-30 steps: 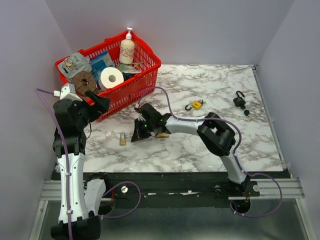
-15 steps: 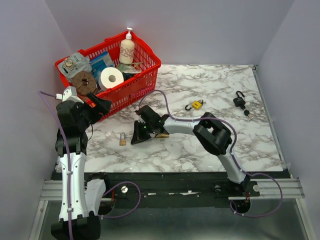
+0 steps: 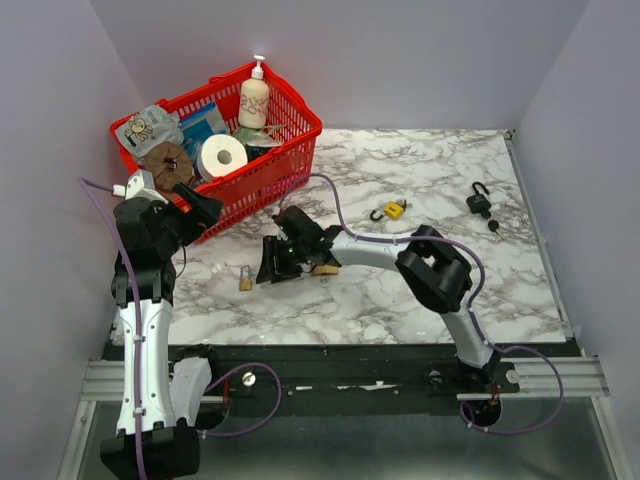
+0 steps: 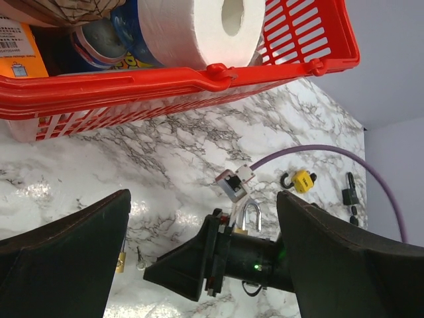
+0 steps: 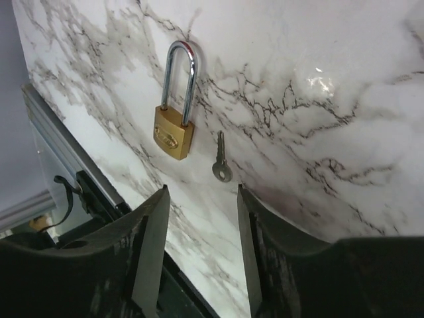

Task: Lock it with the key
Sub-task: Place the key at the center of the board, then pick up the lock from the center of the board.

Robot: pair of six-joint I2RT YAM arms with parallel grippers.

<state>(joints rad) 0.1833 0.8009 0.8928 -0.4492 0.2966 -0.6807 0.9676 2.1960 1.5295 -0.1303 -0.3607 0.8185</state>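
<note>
A small brass padlock point(image 5: 175, 130) with a long silver shackle lies flat on the marble table; it also shows as the brass padlock point(image 3: 245, 279) at front left. A silver key point(image 5: 221, 165) lies loose just beside its body, outside the lock. My right gripper point(image 5: 201, 192) hovers just short of them, open, with nothing between its fingers; from above the right gripper point(image 3: 270, 262) sits just right of the padlock. My left gripper point(image 4: 204, 195) stands open and empty, raised beside the basket, looking down on the right gripper point(image 4: 192, 265).
A red basket point(image 3: 262, 172) of toilet paper, a bottle and packets stands back left. A second brass padlock point(image 3: 325, 269) lies under the right arm. Further right are a yellow padlock point(image 3: 393, 210), a black padlock point(image 3: 479, 203) and the table's right edge point(image 5: 79, 192).
My right gripper has opened from shut. The left arm has shifted slightly, its gripper staying open.
</note>
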